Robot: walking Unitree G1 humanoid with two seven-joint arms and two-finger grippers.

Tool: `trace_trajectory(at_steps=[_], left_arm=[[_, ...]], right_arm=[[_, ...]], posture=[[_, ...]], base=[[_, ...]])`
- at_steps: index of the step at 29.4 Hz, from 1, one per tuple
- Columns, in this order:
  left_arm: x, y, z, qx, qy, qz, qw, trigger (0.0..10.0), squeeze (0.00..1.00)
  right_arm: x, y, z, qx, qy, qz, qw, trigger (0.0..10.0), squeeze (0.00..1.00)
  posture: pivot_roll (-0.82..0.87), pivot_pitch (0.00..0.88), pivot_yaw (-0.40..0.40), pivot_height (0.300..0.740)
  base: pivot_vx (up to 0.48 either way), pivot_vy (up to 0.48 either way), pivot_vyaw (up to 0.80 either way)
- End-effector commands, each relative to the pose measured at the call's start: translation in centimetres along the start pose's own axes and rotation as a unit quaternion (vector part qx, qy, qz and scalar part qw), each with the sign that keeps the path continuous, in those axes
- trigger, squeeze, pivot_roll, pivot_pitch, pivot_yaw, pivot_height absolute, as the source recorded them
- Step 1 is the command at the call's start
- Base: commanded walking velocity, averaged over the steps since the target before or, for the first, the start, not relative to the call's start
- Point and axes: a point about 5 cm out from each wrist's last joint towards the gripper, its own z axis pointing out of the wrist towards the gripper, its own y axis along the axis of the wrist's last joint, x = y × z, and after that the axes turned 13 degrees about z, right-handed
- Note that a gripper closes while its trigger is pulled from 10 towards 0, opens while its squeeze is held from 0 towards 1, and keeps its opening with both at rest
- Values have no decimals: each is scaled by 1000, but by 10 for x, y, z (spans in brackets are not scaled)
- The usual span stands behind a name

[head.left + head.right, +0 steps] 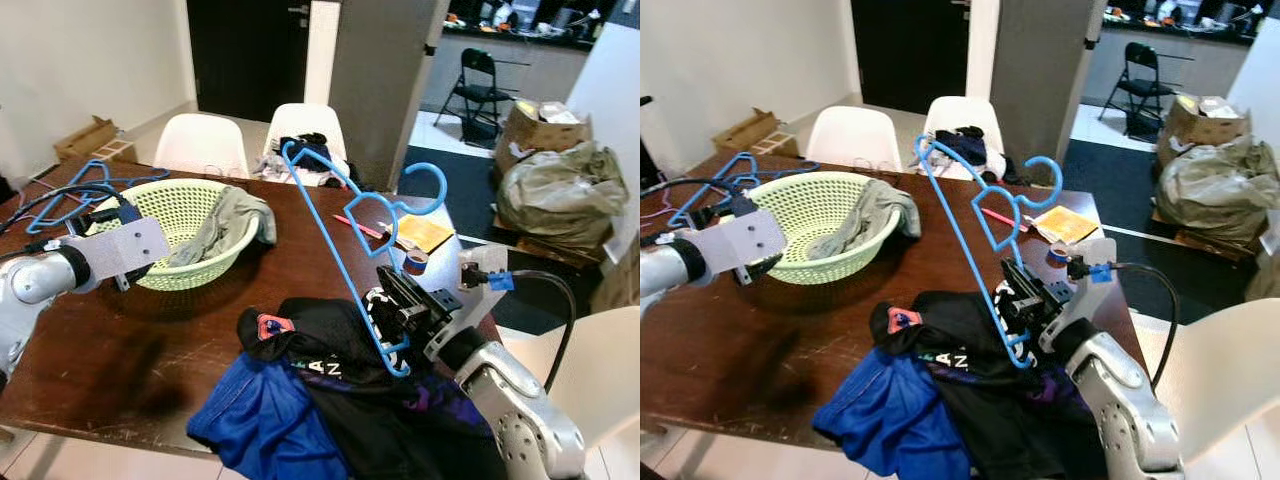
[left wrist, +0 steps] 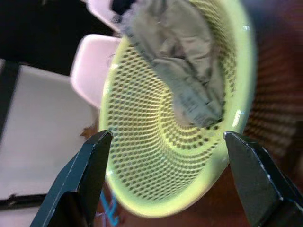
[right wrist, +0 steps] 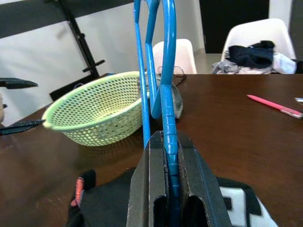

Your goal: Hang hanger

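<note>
Your right gripper (image 1: 400,318) is clenched on the blue hanger (image 1: 345,215), whose long axis rises up and leftward above the dark clothes (image 1: 340,385), while your left gripper (image 2: 165,156) hovers spread wide at the green basket (image 1: 180,215).

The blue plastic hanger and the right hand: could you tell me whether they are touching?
Touching. In the right wrist view the right hand is shut on the blue plastic hanger, its bar pinched between the two black fingers.
</note>
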Motion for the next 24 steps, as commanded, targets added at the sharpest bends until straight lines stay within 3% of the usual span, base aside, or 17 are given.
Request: trace_trajectory(at_steps=[1,6,9,15,16,24], left_arm=[[-10,-4,5,1,-45,-9,999,10000,0],[-22,-9,8,-7,-96,-62,993,10000,0],[-24,-9,9,-11,-106,-69,992,10000,0],[-28,-9,13,0,-129,-49,990,10000,0],[-27,-12,16,14,-122,-30,992,10000,0],[-28,-19,19,32,-115,-36,992,10000,0]], right_arm=[[0,4,-4,-1,-4,-9,1000,10000,0],[1,7,-5,-2,-6,-13,1000,10000,0],[1,7,-6,-2,-7,-13,1000,10000,0],[-1,9,-8,-1,-11,-16,1000,10000,0],[-1,10,-9,-1,-14,-16,1000,10000,0],[-2,11,-10,-1,-18,-18,1000,10000,0]], posture=[[-15,0,-64,740],[-29,0,-64,740],[-30,0,-64,740],[-39,0,-63,740],[-44,0,-61,740],[-56,0,-61,740]], base=[[0,0,0],[0,0,0],[0,0,0],[0,0,0],[0,0,0],[0,0,0]])
